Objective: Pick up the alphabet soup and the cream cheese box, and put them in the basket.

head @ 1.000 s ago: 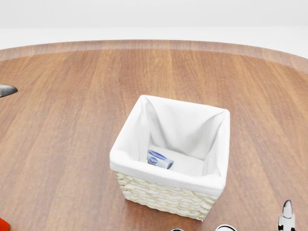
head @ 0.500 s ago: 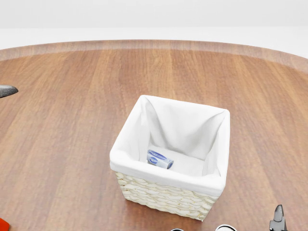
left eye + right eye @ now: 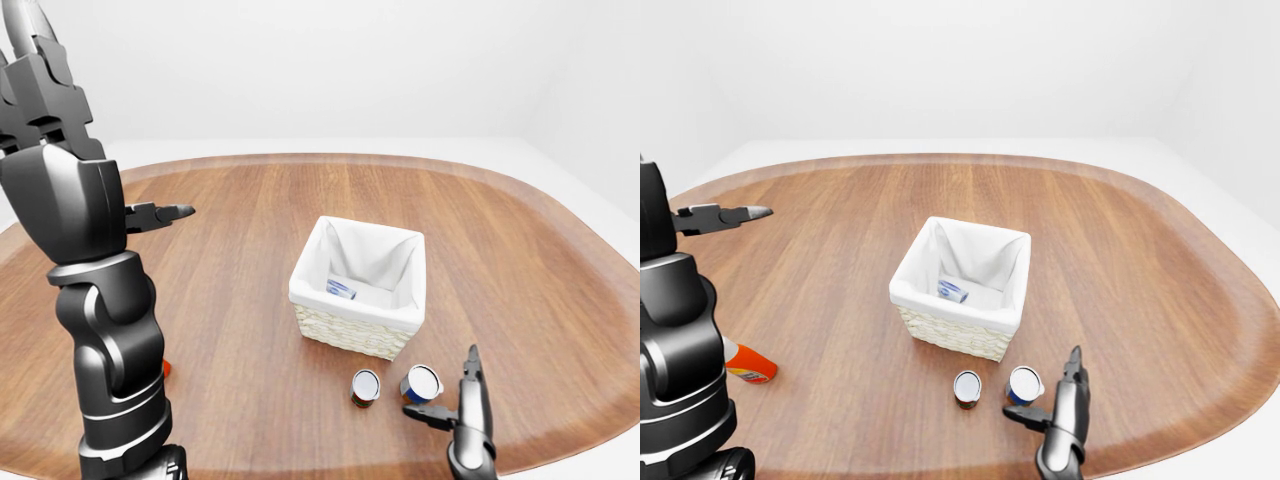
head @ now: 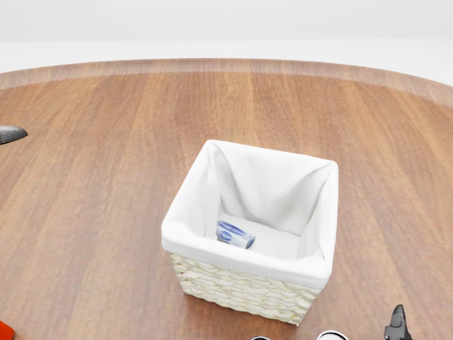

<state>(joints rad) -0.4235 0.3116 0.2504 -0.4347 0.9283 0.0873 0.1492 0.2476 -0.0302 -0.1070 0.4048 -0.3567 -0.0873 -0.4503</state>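
While the cream cheese box lies inside the basket, the alphabet soup sits on the tabletop just left of the right hand, fingers released (left hand open too, w/ nothing held).

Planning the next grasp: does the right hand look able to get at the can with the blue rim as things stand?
Probably yes. The right hand stands just beside the blue-rimmed can, fingers open, with only bare table between them. The basket sits above in the view, out of its way.
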